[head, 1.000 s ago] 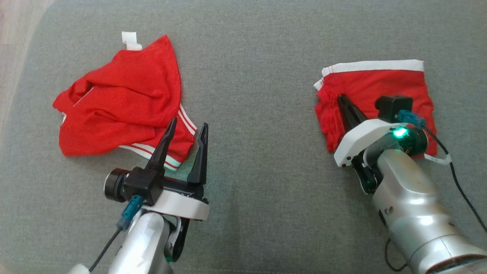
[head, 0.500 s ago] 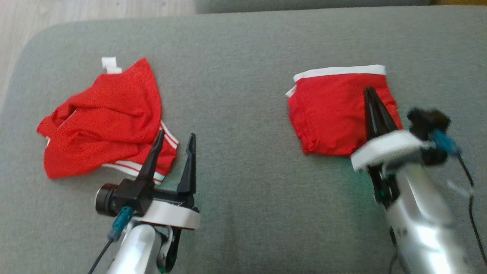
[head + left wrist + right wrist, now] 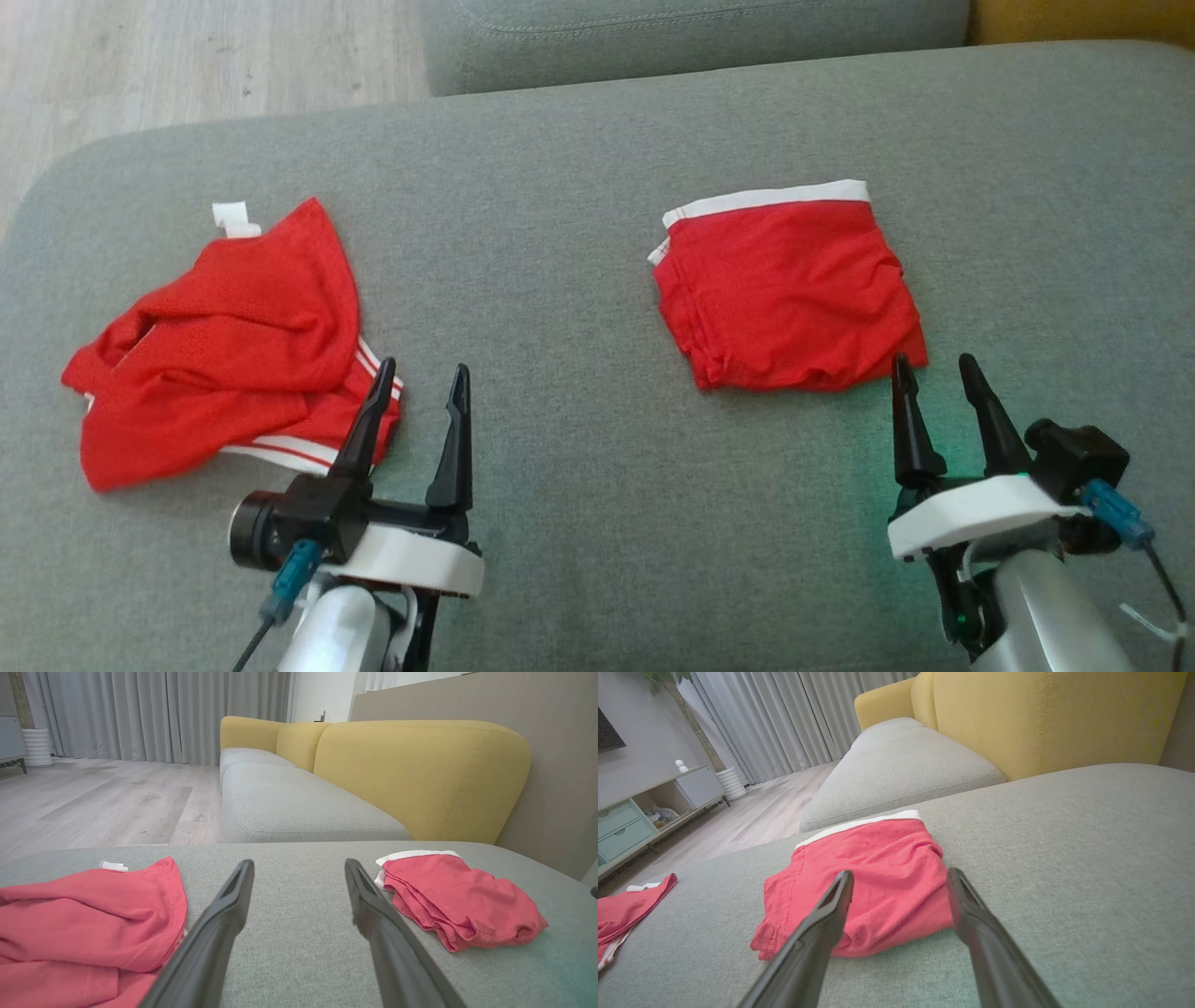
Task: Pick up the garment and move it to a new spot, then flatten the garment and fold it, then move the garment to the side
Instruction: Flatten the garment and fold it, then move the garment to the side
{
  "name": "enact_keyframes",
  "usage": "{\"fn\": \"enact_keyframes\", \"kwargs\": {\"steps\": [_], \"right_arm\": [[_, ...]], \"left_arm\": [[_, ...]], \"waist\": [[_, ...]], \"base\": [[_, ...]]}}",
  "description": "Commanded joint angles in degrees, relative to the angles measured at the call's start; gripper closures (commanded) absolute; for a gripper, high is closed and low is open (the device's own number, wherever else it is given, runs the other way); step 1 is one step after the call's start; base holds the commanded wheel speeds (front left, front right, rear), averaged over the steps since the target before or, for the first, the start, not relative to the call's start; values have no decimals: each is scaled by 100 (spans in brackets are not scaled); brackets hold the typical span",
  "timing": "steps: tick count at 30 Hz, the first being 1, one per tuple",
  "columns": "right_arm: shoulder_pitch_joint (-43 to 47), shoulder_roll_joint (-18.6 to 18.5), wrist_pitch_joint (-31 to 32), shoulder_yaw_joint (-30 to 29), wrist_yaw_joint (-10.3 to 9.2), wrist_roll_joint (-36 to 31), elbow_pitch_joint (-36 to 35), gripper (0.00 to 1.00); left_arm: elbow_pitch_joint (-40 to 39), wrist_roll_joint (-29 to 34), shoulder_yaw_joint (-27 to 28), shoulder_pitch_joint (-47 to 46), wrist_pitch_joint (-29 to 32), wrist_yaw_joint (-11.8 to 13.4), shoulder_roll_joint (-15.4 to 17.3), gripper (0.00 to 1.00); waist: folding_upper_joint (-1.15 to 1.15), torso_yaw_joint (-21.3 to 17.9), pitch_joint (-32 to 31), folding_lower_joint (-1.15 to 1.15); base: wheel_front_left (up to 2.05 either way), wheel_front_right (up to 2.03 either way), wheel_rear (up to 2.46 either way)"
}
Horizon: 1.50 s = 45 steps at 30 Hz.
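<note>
Left tool (image 3: 423, 366) and right tool (image 3: 934, 358) stand apart, empty; I'd pinch the crumpled garment (image 3: 224, 350) at ten o'clock by its hem.

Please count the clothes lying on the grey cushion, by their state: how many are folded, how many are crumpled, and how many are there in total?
Folded red garment: 1
Crumpled red garment: 1
Total: 2
</note>
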Motion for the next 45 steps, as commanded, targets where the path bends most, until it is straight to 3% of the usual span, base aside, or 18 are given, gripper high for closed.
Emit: {"fn": "enact_keyframes", "kwargs": {"steps": [1, 10, 16, 28, 32, 33, 34, 35, 40, 45], "right_arm": [[-144, 9, -68, 136, 37, 8, -242, 0], [-310, 9, -68, 77, 37, -113, -356, 0], [-884, 9, 223, -446, 37, -494, -121, 0], [-2280, 9, 1604, -1610, 37, -1155, 1334, 0], [-2517, 9, 2026, -1558, 37, -1170, 1930, 0], [-2542, 9, 2104, -1463, 37, -1203, 2042, 5], [-2563, 9, 2140, -1368, 37, -1250, 2121, 58], [-2584, 9, 2136, -1286, 37, -1301, 2166, 100], [-2718, -343, 1971, -879, 37, -1586, 2138, 100], [-2802, -1155, 1947, -554, 37, -1784, 2031, 100]], "left_arm": [[-198, 4, 227, -101, -55, 41, 8, 0], [-231, 1, 155, -148, -55, 37, 8, 0], [-256, 16, 104, -317, -55, 4, 8, 0], [-203, -68, -102, -662, -55, -7, 8, 0], [-184, -79, -99, -704, -55, 3, 8, 0], [-180, -78, -86, -708, -55, 6, 8, 0], [-176, -76, -71, -710, -55, 8, 8, 0], [-170, -74, -57, -713, -55, 10, 8, 0], [-179, -62, 27, -691, -55, 32, 8, 0], [-202, -60, 55, -665, -55, 25, 8, 0]], "waist": [[0, -6, -4, 1], [0, 76, 119, 1], [0, 255, 485, 1], [0, 701, 1013, 1], [0, 763, 1046, 1], [0, 762, 1046, 1], [0, 754, 1045, 1], [0, 742, 1037, 1], [0, 603, 948, 1], [0, 475, 893, 1]], "base": [[0, 0, 0], [0, 0, 0], [0, 0, 0], [0, 0, 0], [0, 0, 0], [0, 0, 0], [0, 0, 0], [0, 0, 0], [0, 0, 0], [0, 0, 0]]}}
